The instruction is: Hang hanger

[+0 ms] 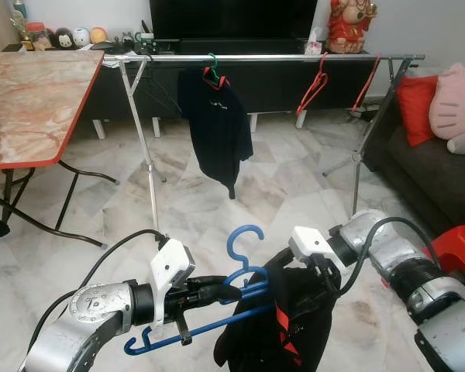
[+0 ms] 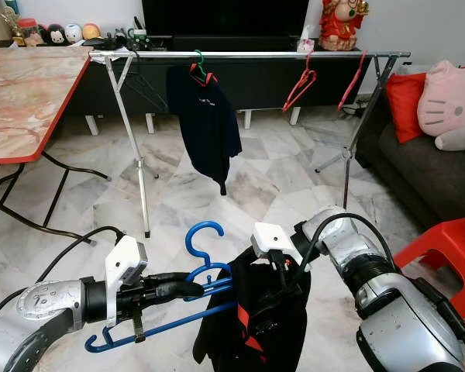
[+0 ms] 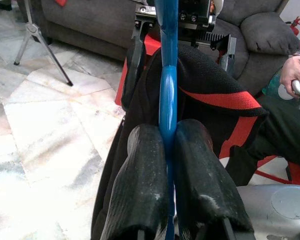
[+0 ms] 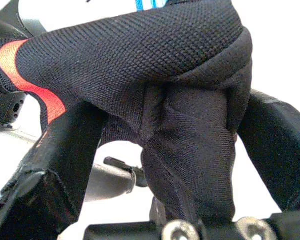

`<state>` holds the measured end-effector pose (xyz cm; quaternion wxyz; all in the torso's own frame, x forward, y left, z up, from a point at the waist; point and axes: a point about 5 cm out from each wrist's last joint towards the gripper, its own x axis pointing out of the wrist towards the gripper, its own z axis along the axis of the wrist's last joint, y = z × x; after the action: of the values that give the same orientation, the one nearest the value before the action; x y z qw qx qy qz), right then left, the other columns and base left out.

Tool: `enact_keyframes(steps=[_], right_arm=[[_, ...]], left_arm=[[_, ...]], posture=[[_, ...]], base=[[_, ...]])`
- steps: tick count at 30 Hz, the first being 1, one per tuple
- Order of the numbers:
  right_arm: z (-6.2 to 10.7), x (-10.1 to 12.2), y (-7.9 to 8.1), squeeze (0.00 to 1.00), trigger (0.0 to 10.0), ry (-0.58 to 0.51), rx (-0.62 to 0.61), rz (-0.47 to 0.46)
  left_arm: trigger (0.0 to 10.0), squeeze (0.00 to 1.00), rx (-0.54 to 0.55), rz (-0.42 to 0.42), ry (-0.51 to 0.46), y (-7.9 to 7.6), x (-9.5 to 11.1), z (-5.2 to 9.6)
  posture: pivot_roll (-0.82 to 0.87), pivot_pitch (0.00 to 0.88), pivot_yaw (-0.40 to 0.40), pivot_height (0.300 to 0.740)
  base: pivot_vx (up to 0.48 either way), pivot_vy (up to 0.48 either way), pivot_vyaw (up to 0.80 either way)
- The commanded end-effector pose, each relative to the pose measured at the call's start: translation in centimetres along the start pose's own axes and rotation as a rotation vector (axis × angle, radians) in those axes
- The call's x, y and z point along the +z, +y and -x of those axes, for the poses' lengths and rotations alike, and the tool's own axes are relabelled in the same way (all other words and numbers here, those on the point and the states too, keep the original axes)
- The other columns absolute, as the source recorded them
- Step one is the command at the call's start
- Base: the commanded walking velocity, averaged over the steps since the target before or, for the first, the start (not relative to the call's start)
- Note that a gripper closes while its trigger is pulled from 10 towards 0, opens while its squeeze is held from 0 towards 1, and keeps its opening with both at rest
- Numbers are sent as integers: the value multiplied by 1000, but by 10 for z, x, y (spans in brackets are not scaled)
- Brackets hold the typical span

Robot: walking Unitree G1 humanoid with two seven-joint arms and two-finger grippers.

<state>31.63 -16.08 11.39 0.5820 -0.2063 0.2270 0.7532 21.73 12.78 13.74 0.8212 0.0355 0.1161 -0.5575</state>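
A blue plastic hanger (image 1: 244, 239) lies across my front, hook upward. My left gripper (image 1: 231, 291) is shut on its neck; the left wrist view has both black fingers (image 3: 145, 175) pressed on the blue bar (image 3: 167, 85). A black garment with red stripes (image 1: 279, 329) is draped over the hanger's right end. My right gripper (image 1: 325, 280) is open, with a bunch of that cloth (image 4: 190, 100) loose between its fingers (image 4: 60, 160). Ahead stands a silver clothes rail (image 1: 256, 56) with a dark shirt (image 1: 215, 128) on a green hanger.
Two empty red hangers (image 1: 314, 85) hang further right on the rail. A marble-topped folding table (image 1: 31, 101) is to the left, a dark sofa (image 1: 430, 174) with a pink cushion (image 1: 456, 105) and a red stool (image 1: 459, 244) to the right. A person's hand (image 3: 294, 75) holds a controller.
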Motion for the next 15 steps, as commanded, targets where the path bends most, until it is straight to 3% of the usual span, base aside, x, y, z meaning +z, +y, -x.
enact_keyframes(steps=[1,7,8,15], right_arm=[[3,3,0,0,78,10,5,31],[3,3,0,0,78,12,6,38],[5,3,1,0,10000,21,10,41],[15,8,0,0,10000,70,24,56]], left_arm=[[10000,0,-34,-53,-53,-3,14,-2],[10000,0,-34,-54,-53,-3,14,-2],[10000,0,-42,-60,-48,-3,14,-1],[10000,0,-92,-129,-10,-8,15,1]], posture=[[-70,0,-64,740],[-70,0,-64,740],[-68,0,-66,740],[-71,0,-69,740]], base=[[0,0,0],[0,0,0],[0,0,0],[0,0,0]])
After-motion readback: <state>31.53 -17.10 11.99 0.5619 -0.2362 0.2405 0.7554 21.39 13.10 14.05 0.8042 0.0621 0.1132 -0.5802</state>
